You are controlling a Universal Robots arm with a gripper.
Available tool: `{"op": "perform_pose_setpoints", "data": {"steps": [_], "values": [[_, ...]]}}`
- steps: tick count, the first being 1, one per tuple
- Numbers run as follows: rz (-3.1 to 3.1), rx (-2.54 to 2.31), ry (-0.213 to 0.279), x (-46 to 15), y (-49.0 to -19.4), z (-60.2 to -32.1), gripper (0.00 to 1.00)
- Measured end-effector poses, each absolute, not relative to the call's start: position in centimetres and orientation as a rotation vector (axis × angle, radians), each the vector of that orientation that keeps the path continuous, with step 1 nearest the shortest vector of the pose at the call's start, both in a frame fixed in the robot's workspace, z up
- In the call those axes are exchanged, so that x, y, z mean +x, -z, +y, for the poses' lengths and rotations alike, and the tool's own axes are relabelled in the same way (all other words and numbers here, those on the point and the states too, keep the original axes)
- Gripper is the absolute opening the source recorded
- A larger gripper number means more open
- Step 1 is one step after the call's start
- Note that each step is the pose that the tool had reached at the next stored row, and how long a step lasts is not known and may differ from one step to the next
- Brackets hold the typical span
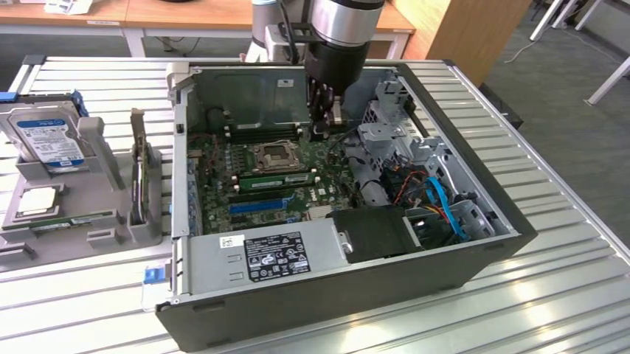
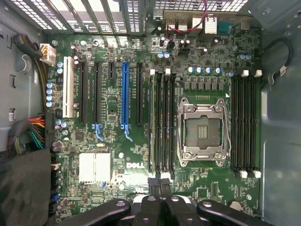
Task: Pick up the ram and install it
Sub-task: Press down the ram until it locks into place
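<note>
A ram stick (image 1: 279, 178), long and green, stands seated in a memory slot just below the processor socket (image 1: 273, 156) inside the open computer case (image 1: 473, 214). The wrist view shows that stick (image 2: 151, 122) edge-on in the slot bank beside the socket (image 2: 203, 129). A second green ram stick (image 1: 74, 220) lies in the grey holder (image 1: 99, 240) at the exterior view's left. My gripper (image 1: 327, 131) hangs inside the case above the motherboard. In the wrist view my gripper (image 2: 159, 184) is shut, nothing between its tips, over the end of that slot bank.
The grey holder also carries a blue-labelled hard drive (image 1: 49, 140) and a silver processor chip (image 1: 37, 200). A drive cage and cables (image 1: 423, 192) fill the case's right side, and the power supply (image 1: 276, 254) its near side. Case walls surround the motherboard.
</note>
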State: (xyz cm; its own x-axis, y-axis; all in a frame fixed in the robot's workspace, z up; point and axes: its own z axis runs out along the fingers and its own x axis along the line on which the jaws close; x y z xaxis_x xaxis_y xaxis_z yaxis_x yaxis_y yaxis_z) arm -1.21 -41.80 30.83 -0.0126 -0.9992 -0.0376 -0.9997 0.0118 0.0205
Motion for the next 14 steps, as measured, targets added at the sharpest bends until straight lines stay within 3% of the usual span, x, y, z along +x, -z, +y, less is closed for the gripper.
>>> {"op": "perform_pose_setpoints", "data": {"steps": [14], "values": [[2.226,-2.199,-0.064,-1.21,-29.89,-41.80,0.10]]}}
